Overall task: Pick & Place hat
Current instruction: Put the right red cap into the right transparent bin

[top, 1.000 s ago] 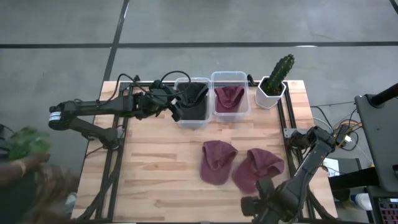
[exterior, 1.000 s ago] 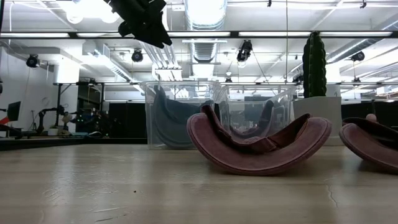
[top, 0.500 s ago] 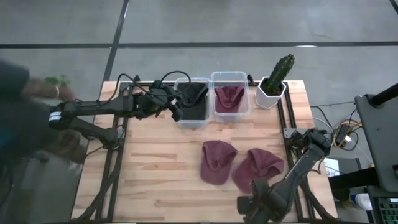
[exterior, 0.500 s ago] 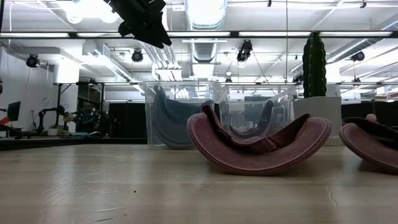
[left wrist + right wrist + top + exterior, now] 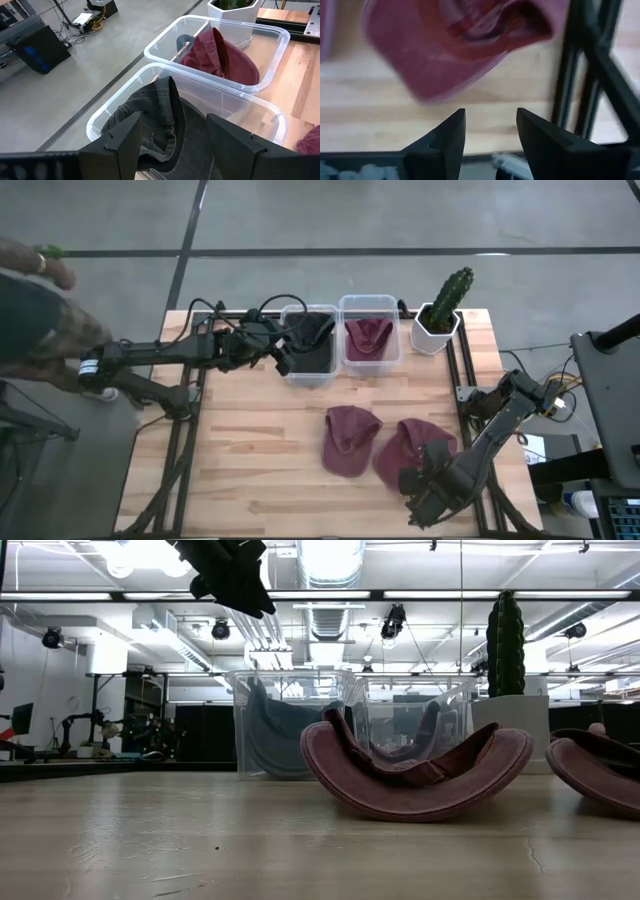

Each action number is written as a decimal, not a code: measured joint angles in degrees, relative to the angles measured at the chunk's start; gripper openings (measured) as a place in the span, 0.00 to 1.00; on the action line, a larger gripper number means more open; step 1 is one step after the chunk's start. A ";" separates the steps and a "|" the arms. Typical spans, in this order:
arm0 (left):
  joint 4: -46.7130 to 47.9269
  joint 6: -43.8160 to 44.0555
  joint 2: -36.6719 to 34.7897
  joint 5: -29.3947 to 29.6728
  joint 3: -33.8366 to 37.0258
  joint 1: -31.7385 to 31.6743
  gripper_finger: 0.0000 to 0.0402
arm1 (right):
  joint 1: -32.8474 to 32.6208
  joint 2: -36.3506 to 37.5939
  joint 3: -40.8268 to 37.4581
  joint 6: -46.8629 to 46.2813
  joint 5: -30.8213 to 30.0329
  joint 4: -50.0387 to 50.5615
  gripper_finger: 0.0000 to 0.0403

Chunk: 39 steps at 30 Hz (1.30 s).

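Maroon soft cloth hat (image 5: 415, 448) looks limp and light; right gripper (image 5: 424, 480), fingers parted and empty at its six o'clock, should pinch the brim

Both arms are matte black, built of slim jointed links. The left arm (image 5: 170, 352), at the frame's upper left, carries looping black cables and a white band with small markings near its outer end. The right arm (image 5: 490, 435), at lower right, has bulky rounded joints. The left gripper (image 5: 170, 145) has flat, angular black fingers.
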<state>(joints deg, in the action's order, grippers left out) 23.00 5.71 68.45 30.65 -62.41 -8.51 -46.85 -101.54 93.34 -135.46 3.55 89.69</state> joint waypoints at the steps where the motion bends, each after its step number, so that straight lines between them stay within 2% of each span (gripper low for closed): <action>1: 0.00 -0.09 0.02 0.00 0.00 0.00 0.53 | 0.00 1.07 -1.55 -0.04 0.10 0.25 0.42; 8: 0.00 -1.06 0.01 0.00 0.00 0.01 0.53 | -0.02 10.89 -12.77 -0.60 0.37 -1.95 0.42; 11: 0.24 -1.06 -0.01 0.00 0.00 0.02 0.53 | -0.02 13.43 -17.73 -0.63 0.35 -10.29 0.42; 15: 0.34 -1.04 0.00 0.00 0.00 -0.01 0.53 | 0.16 13.31 -23.70 -0.55 0.25 -21.89 0.42; 17: 0.28 -1.04 0.01 0.00 0.00 0.00 0.53 | 0.50 12.54 -25.25 -0.32 0.11 -24.47 0.42; 39: 0.13 -1.52 -0.01 0.04 0.00 -0.03 0.53 | 0.45 8.73 -26.46 -0.50 0.99 -26.18 0.42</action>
<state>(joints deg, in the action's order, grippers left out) 23.14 4.19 68.45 30.70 -62.41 -8.54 -46.40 -92.81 66.89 -135.96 4.54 63.51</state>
